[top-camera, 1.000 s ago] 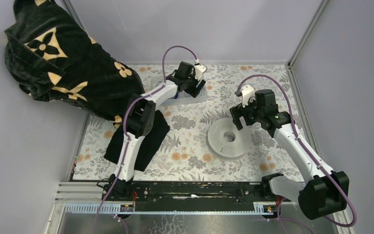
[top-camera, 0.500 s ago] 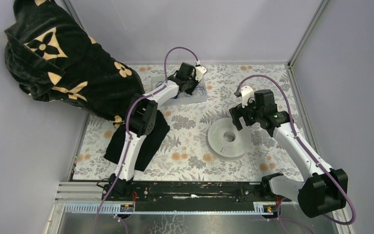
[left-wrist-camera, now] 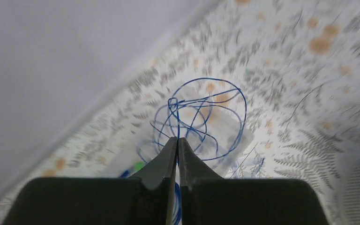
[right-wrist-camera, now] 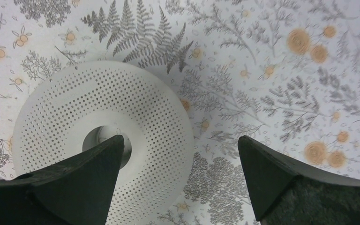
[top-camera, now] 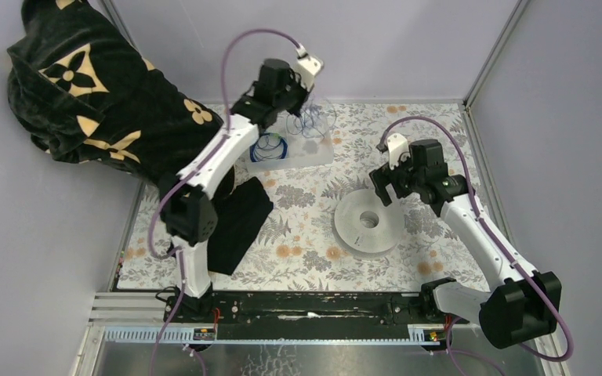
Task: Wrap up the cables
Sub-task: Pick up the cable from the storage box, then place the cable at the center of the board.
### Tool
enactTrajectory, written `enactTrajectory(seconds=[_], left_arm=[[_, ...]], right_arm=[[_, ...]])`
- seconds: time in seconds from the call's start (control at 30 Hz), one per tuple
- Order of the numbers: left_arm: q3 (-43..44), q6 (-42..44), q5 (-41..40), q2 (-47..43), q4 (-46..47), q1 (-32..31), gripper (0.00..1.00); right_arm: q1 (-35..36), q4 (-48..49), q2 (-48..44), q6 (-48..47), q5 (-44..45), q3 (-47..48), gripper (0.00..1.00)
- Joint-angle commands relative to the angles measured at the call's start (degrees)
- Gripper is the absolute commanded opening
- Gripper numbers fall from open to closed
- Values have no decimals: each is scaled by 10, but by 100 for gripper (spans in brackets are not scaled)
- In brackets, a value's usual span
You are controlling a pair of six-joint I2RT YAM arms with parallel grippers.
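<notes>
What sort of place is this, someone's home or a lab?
Probably a robotics lab test booth, not a home: the left arm and right arm are bolted to a rail at the edge of the table, and plain grey panels wall it in.

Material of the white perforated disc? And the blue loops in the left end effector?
White round perforated disc: looks like matte moulded plastic; even hole grid, no glare. Thin blue wire loops: probably plastic-coated wire, sheen unclear; they hold springy open curves while pinched in the shut left end effector.
</notes>
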Motion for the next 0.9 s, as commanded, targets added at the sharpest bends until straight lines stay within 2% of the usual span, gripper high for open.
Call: enactTrajectory(seconds=[0.0, 0.2, 0.33, 0.47, 0.57, 0.7, 0.77, 0.87], left_arm=[[-22, 4, 26, -102, 7, -3, 8], [-59, -5, 52, -240, -14, -3, 7], [-150, 2, 118, -334, -26, -3, 7], [-247, 32, 187, -396, -76, -4, 9], [-343, 69, 209, -418, -84, -10, 10], [-463, 122, 236, -409, -48, -32, 12], [-499, 146, 240, -390, -34, -47, 17], [-526, 162, 231, -363, -42, -58, 30]], right_arm=[[-2, -12, 3, -27, 1, 78, 99], [-2, -32, 8, -24, -30, 147, 99], [-2, -68, 24, -26, -80, 196, 99], [-2, -86, 32, -39, -135, 213, 99], [-2, -77, 38, -43, -179, 204, 99], [4, -57, 59, -35, -230, 182, 99], [11, -50, 73, -29, -241, 172, 99], [22, -42, 88, -15, -234, 157, 99]])
